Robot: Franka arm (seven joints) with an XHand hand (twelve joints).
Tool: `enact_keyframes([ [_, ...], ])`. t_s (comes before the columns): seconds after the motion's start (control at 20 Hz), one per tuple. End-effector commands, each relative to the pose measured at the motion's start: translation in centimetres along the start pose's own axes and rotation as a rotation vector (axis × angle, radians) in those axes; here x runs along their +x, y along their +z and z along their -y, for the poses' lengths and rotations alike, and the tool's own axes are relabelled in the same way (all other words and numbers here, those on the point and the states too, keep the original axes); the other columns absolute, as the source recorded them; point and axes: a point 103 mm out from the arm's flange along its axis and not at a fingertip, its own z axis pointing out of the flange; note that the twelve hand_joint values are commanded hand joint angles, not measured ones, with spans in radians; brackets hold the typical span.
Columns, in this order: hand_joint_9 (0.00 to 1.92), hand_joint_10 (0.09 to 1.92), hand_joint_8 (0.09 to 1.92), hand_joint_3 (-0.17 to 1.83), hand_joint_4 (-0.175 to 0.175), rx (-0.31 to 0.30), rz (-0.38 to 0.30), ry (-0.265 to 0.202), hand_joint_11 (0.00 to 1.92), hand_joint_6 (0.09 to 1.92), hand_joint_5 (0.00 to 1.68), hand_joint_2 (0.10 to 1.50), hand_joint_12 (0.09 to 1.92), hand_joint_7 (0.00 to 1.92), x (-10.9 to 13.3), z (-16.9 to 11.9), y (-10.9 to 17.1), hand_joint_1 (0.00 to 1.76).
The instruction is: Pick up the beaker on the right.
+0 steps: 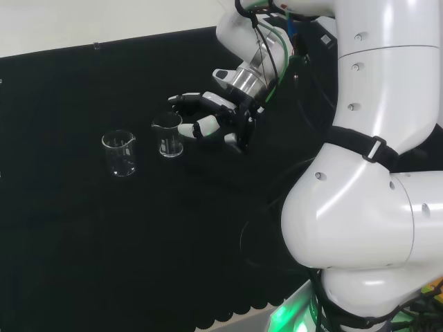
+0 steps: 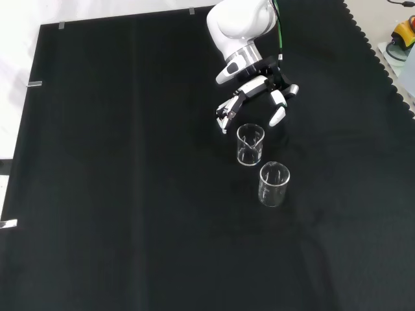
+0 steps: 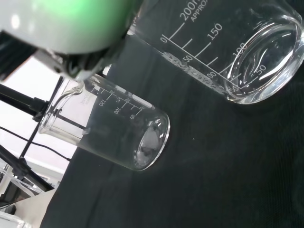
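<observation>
Robot hand [image 1: 220, 123] hovers with fingers spread just right of the right beaker [image 1: 167, 135] in the head view, seemingly lining up to close around it; 2 beakers stand apart.

The counter [image 2: 130, 194] is covered by black cloth with a scalloped edge [image 2: 382, 58]. A pale wall [image 1: 104, 21] is seen behind it.

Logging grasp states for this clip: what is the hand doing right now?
Hand: open, fingers spread and only slightly bent, holding nothing; it sits beside the nearer clear glass beaker without gripping it.
</observation>
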Motion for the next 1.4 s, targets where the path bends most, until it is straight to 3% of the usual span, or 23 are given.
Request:
enact_keyframes([
  [0.05, 0.43, 0.61, 0.64, 1.08, -0.051, 0.001, -0.033, -0.005, 0.00, 0.09, 0.48, 0.28, 1.31, 0.37, -0.1, 0.0, 0.3, 0.96],
  [0.35, 0.46, 0.59, 0.65, 1.08, -0.051, -0.006, -0.070, -0.005, 0.00, 0.14, 0.51, 0.28, 1.30, 0.39, -0.3, 0.0, 0.3, 0.98],
  [0.55, 0.46, 0.57, 0.64, 1.08, -0.055, 0.018, -0.046, -0.007, 0.00, 0.18, 0.40, 0.28, 1.30, 0.38, -0.3, -0.1, 0.6, 0.98],
  [0.8, 0.45, 0.56, 0.63, 1.09, -0.056, 0.045, -0.021, -0.008, 0.00, 0.17, 0.36, 0.28, 1.29, 0.36, -0.3, -0.5, 1.1, 0.98],
  [1.4, 0.44, 0.56, 0.63, 1.08, -0.053, 0.028, -0.026, -0.008, 0.00, 0.18, 0.37, 0.28, 1.27, 0.35, -0.7, -1.0, 1.6, 0.97],
])
